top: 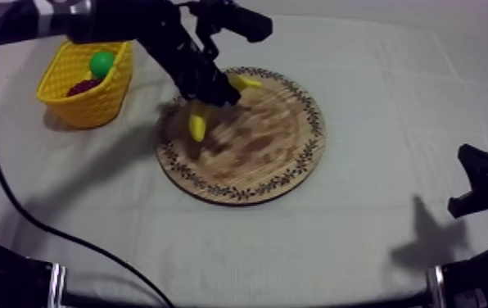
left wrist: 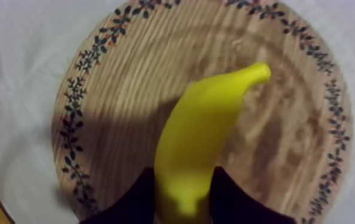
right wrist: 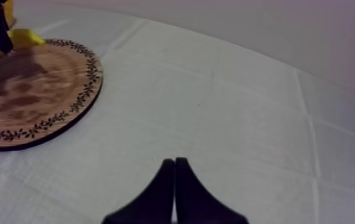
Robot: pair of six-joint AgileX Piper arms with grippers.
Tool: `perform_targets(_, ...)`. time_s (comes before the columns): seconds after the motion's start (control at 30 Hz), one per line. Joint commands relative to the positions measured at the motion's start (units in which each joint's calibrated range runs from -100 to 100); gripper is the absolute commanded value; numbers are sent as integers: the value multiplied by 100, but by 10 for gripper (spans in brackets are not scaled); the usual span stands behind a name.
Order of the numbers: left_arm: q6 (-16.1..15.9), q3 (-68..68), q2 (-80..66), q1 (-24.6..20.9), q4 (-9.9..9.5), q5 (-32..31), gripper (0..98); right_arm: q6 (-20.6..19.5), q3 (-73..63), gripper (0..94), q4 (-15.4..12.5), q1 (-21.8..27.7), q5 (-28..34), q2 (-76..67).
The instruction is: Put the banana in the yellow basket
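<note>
Two black fingers (left wrist: 135, 199) of the left claw (left wrist: 183, 174) are clamped on the banana (left wrist: 204, 125), one at each side of its near end. Its tapered far tip points out over the round wooden board (left wrist: 114, 119). A shadow lies on the wood beside the fruit; whether the banana touches the board I cannot tell.

From above, the left arm (top: 133, 24) comes in at the upper left of the frame, passes over the yellow basket (top: 92, 105) and bends down at the wrist to the upper left part of the board. One yellow end of the banana hangs below the claw over the wood. The other end pokes out to the claw's right, near the patterned rim.

The basket stands on the counter (top: 362, 246) at the upper left of the frame, near the board but apart from it. Inside it are a round green fruit (top: 101, 63) and a dark reddish one (top: 82, 86).

At the right edge of the frame the right arm (top: 485, 188) sits low, well apart from the board. The right claw (right wrist: 175, 162) has its fingers pressed together into a narrow wedge, gripping nothing, over bare cloth.
</note>
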Motion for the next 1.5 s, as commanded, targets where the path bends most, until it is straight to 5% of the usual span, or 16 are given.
perform_targets(0.0, 90, 350, -531, 58, 0, -28, 236, 3, -5, 3, -1, 2, -2, 0)
perform_targets(0.3, 478, 1026, -1833, -44, -62, -166, 252, 3, -5, 3, -1, 2, -2, 0)
perform_targets(0.7, 444, 1107, -2832, -1204, -72, 124, 268, 3, -5, 3, -1, 2, -2, 0)
perform_targets(1.03, 404, 947, -2614, -2104, -109, 248, 289, 3, -5, 3, -1, 2, -2, 0)
perform_targets(1.47, 213, 888, -1486, -2650, -76, -6, 289, 3, -5, 3, -1, 2, -2, 0)
